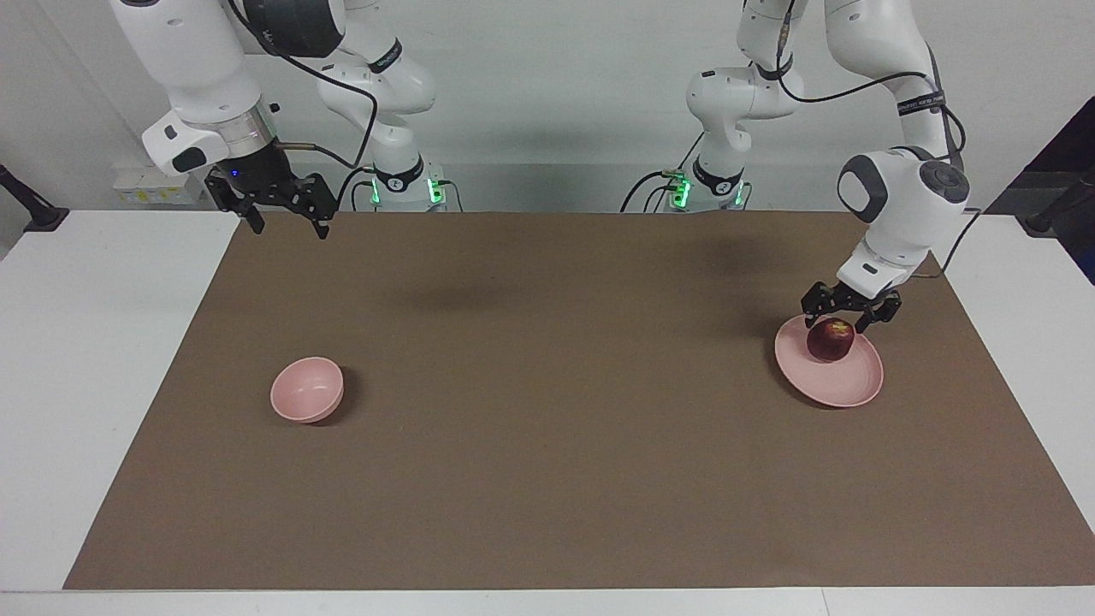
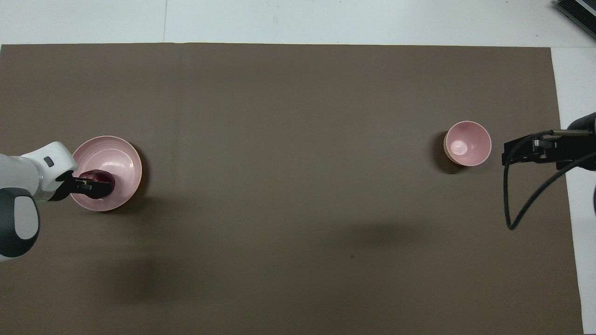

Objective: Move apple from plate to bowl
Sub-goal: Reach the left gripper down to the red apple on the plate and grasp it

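Nearest the camera in the facing view: brown mat (image 1: 547, 479) on the white bench (image 1: 85, 385), bare along its front. Farther in, bowl (image 1: 307, 390) toward the right arm's end, well apart from plate (image 1: 843, 381) toward the left arm's end. Apple (image 1: 830, 340) on the plate, on the side closer to the robots. Left gripper (image 1: 849, 315) low over the apple, fingers spread to either side, not yet clamped. Risks, as a judgement: round apple rolling away under an off-centre squeeze; plate dragged or tipped if a fingertip catches its rim. Nothing on the mat between plate and bowl. Right gripper (image 1: 287, 216) waiting open, high over the mat's right end.
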